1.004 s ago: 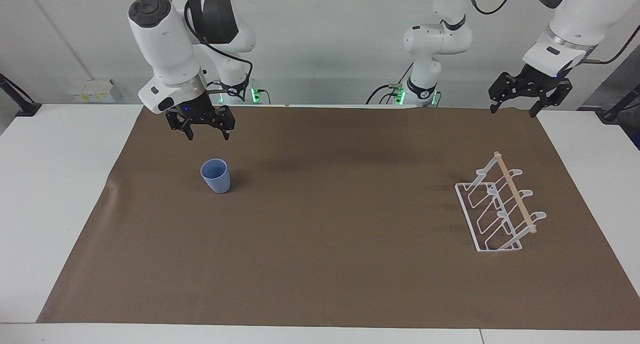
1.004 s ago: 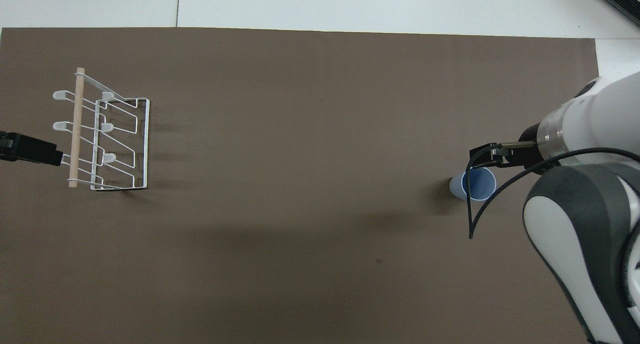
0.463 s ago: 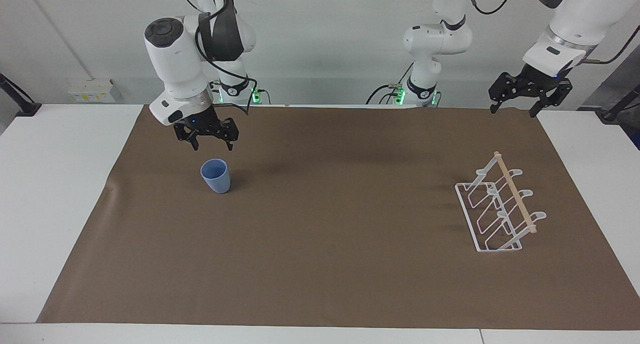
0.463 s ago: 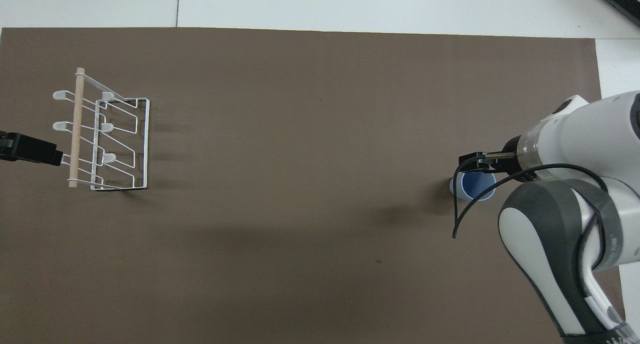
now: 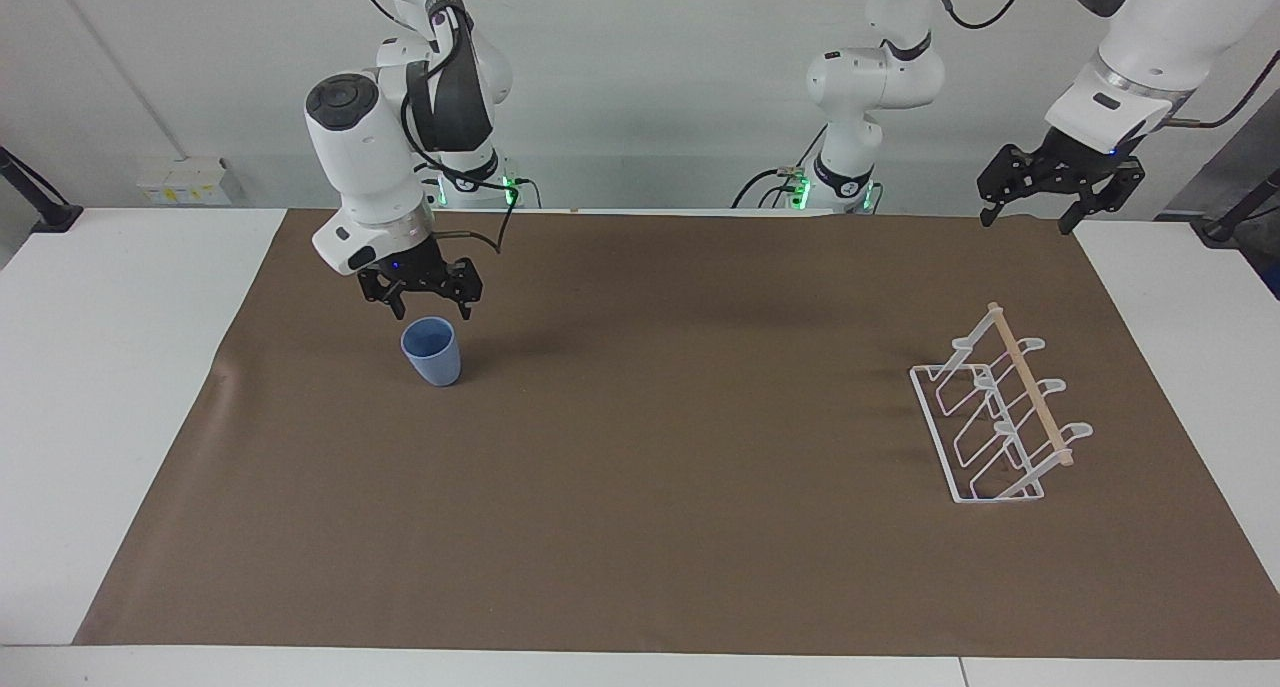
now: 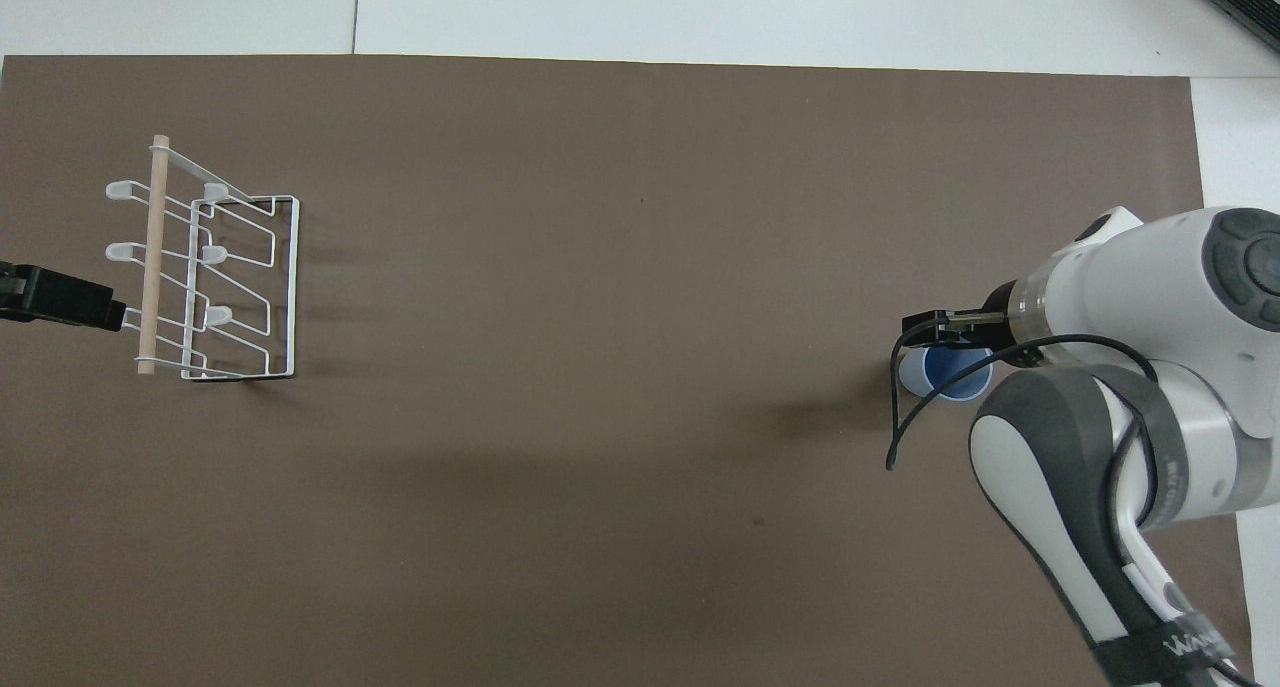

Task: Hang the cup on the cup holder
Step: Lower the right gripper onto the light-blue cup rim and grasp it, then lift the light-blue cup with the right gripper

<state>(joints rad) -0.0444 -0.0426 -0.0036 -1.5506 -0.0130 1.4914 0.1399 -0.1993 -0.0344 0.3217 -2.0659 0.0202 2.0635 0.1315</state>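
Note:
The light-blue cup [image 5: 432, 352] stands upright on the brown mat toward the right arm's end of the table; it also shows in the overhead view [image 6: 950, 375], partly covered by the arm. My right gripper [image 5: 433, 313] is open and hangs about a hand's width above the cup's rim, not touching it. The white wire cup holder [image 5: 1000, 417] with its wooden rod stands at the left arm's end, empty, and shows in the overhead view [image 6: 215, 272]. My left gripper [image 5: 1030, 219] is open and waits high in the air above the cup holder's end of the mat.
The brown mat [image 5: 650, 487] covers most of the white table [image 5: 100, 367]. The right arm's cable [image 6: 900, 407] loops down beside the cup. Nothing else lies on the mat.
My right gripper has come down and moved toward the cup, from well above it to about a hand's width over its rim. The cup, the cup holder and the left arm have not moved.

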